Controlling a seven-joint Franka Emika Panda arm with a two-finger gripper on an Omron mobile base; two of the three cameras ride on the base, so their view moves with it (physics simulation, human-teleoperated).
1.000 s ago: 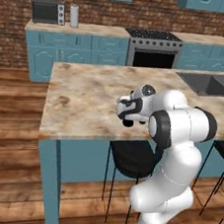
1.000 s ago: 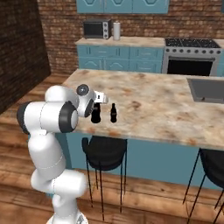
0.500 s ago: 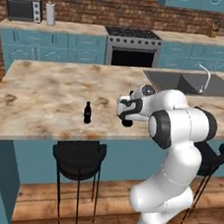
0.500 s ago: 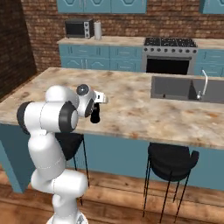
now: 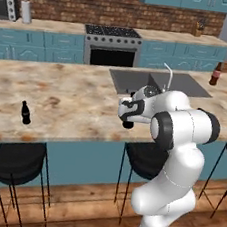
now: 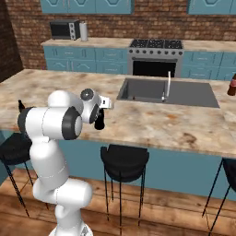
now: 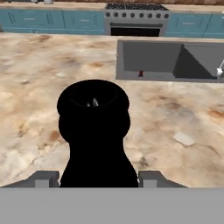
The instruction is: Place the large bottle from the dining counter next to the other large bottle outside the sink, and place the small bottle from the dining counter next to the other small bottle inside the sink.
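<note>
My gripper is shut on the large bottle, an all-black bottle held just above the dining counter. In the hand view the large bottle is seen from above between the fingertips. From the right it hangs as a black shape at the gripper. The small bottle stands far left on the stone top. The sink lies ahead to the right, and the other small bottle shows reddish inside the basin. A brown bottle stands beyond the sink.
A thin silver faucet rises at the sink's middle. Black stools stand under the counter's near edge. A stove and teal cabinets line the back wall, with a microwave at the left.
The base has driven right along the counter, so the whole scene slid left and the sink came closer. The small bottle stayed behind at the left. The gripper still holds the large bottle.
</note>
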